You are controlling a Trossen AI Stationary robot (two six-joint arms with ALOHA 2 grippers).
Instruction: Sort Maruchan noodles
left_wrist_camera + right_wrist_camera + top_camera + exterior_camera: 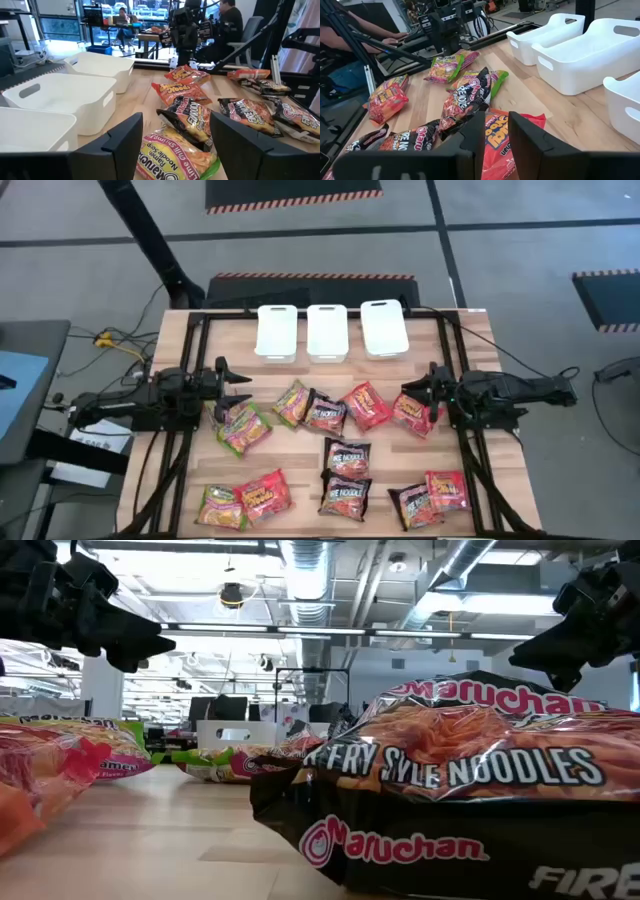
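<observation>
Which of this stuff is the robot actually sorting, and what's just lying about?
For the job:
- Maruchan noodle packets, green, red and black, scattered
- three white bins, empty
- left claw, right claw

Just about:
- cables beside the table

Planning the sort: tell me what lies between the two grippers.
High view: between left gripper and right gripper lies a row of Maruchan noodle packets.

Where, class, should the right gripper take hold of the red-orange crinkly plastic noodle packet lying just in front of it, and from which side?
Probably from above, across the middle. The red-orange crinkly plastic noodle packet lies flat on the wooden table, so only its top face is offered. The right gripper, fingers apart, sits beside it. Pinching the puffed film across its narrower width suits the limited finger gap; a neighbouring red packet crowds one side.
</observation>
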